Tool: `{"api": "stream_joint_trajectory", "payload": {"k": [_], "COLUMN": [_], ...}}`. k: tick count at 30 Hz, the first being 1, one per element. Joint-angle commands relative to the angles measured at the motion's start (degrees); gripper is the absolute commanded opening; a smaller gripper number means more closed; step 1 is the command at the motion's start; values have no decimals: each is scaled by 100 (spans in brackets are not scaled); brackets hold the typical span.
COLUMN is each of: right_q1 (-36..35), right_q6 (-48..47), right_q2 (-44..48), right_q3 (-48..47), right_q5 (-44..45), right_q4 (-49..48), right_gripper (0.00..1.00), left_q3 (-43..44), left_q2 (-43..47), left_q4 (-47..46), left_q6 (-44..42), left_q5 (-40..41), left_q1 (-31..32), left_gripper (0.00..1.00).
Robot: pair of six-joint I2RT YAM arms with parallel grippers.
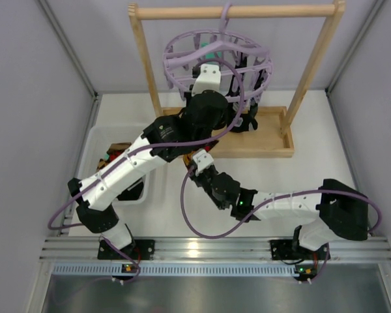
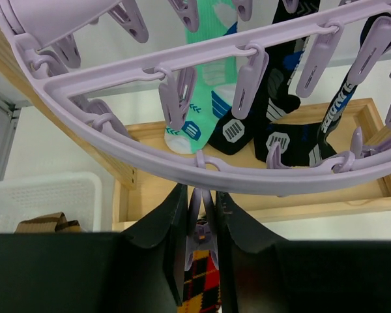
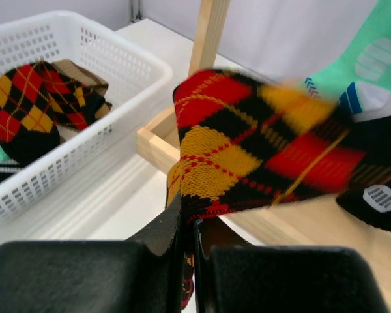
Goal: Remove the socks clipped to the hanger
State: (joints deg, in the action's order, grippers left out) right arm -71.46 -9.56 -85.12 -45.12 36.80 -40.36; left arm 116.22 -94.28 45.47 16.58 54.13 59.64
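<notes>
Hanging from the top bar of the wooden rack [image 1: 234, 11], the hanger [image 2: 280, 182] sits at the far centre of the table. The left gripper [image 2: 201, 194] reaches up under the near edge of the ring; its 2 fingers are pressed together on 1 lavender clip [image 2: 201, 231]. The argyle sock [image 3: 247, 143] hangs directly below that clip, and its top edge looks to be in the clip, though the fingers partly hide the join. The right gripper [image 3: 188, 218], lower and nearer, pinches the same argyle sock at its lower edge, with the fabric stretched up and to the right; that end is blurred in the right wrist view. Farther back on the ring, 1 teal sock [image 2: 208, 78] hangs from a clip, with the black socks [image 2: 280, 124] just to its right, their toes over the rack's wooden base. To the left of the rack, the white basket [image 3: 65, 163] holds a second argyle sock [image 3: 19, 104] and a brown striped sock [image 3: 78, 70].
</notes>
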Motion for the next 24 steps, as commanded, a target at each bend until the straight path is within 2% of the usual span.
{"api": "stream_joint_trajectory", "payload": {"k": [1,4,5,8,9,10,12,16,17,20,24], "right_q1": [-131,-114,-88,-9,88,158,395,730,782,915,923], "right_q6": [279,420,507,683,832,911,1173,1325,1334,1413,1518], "right_q2": [461,785,839,1023,1041,1120,1164,1077,929,438,-468], "right_q3": [319,723,872,1075,1119,1163,1234,980,727,-10,-1180], "right_q5": [161,100,39,-523,-681,-1074,-1515,-3006,-3290,-4153,-4812], "right_q4": [-420,-411,-377,-157,-139,-156,-174,-157,-113,19,238], "right_gripper": [0,0,0,0,0,0,0,0,0,0,0], "left_q3": [-73,-187,-214,-381,-433,-556,-741,-1399,-1644,-1919,-2209], "left_q2": [32,138,216,392,454,620,857,1779,2277,3052,3644], "left_q4": [-162,-153,-144,-144,-144,-127,-126,-100,-100,-100,-100], "left_q6": [56,39,21,-14,-23,-32,-32,38,82,74,-119], "left_q5": [-148,-332,-385,-552,-561,-570,-535,-325,-185,-17,386], "left_q1": [-75,-66,-75,-75,-66,-66,-66,-57,-66,-66,-66], "left_gripper": [23,40,59,77,90,98,98,98,98,98,98]}}
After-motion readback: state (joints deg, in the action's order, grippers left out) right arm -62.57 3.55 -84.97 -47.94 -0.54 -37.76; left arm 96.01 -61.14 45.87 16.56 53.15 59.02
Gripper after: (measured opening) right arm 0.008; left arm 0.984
